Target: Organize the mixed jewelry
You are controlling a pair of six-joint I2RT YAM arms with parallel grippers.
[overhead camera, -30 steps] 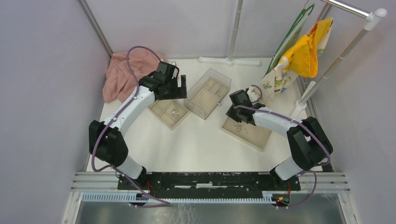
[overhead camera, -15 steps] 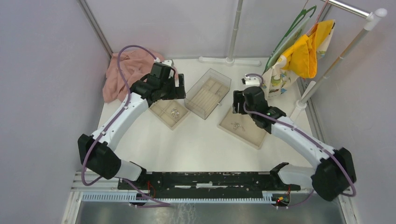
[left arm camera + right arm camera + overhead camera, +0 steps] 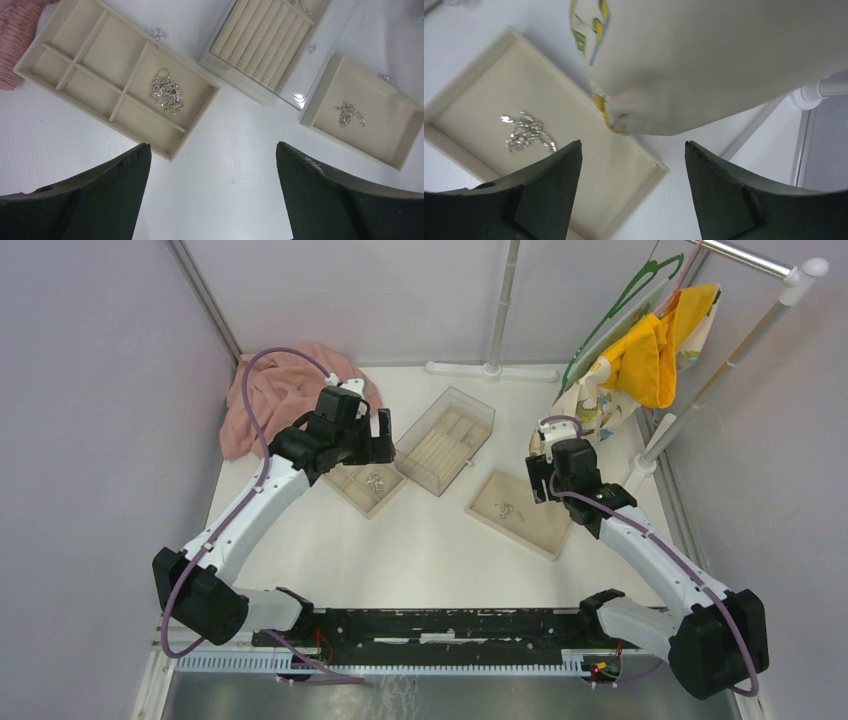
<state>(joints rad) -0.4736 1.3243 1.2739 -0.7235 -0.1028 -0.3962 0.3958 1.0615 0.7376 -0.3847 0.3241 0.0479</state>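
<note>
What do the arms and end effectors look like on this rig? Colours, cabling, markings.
Left arm and right arm: white links, black joint housings. A thin purple cable loops along each. End effector fingers are dark, matte, wedge-shaped. No markings legible.

Robot lab test cell — plain grey walls (image 3: 90,420), white table (image 3: 430,550).

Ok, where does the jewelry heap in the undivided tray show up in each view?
Top external: the jewelry heap lies right of centre, toward the left end of its tray.
Left wrist: at the right side, mid-height.
Right wrist: at the lower left.
Shared landmark: the undivided tray around it shows in all three views.
</note>
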